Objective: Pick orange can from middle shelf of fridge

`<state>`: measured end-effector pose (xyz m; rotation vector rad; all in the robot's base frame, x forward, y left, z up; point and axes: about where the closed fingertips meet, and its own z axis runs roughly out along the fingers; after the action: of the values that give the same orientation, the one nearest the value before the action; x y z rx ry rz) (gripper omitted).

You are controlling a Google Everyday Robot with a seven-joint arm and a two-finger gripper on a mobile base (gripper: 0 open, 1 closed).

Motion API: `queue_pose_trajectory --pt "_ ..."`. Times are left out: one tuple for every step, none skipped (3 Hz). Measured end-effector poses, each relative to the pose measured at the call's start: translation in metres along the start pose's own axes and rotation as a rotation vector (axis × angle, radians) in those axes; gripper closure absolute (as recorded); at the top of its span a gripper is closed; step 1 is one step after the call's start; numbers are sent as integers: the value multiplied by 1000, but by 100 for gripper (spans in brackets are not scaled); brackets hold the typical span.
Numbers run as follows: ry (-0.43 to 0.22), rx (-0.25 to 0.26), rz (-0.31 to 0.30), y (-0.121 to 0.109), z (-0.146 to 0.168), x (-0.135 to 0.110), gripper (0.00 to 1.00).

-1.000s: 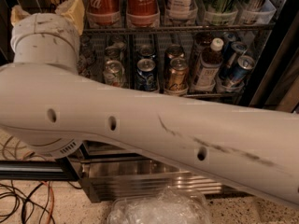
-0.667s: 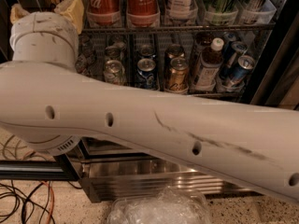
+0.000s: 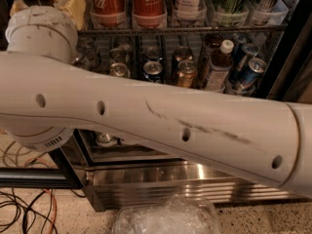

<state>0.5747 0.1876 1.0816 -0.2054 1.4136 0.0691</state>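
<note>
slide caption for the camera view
Arm crosses frame; orange can on middle shelf of fridge; gripper at top left.

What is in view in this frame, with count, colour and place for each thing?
orange can: one, orange-gold, middle shelf, right of centre
blue cans: at least three, blue, same shelf
silver can: one, silver, same shelf, left
bottle: one, dark with white cap, right of orange can
Coca-Cola cans: two, red, shelf above
fridge: one, black frame, stainless base
plastic wrap: one, clear, floor
cables: several, black and orange, floor left
arm: one, white, across the frame
gripper: one, white with yellowish fingers, top left
</note>
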Motion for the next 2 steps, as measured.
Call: queue_pose_trajectory --pt "26 10 8 -8 53 30 35" --pt "31 18 15 -8 57 34 36"
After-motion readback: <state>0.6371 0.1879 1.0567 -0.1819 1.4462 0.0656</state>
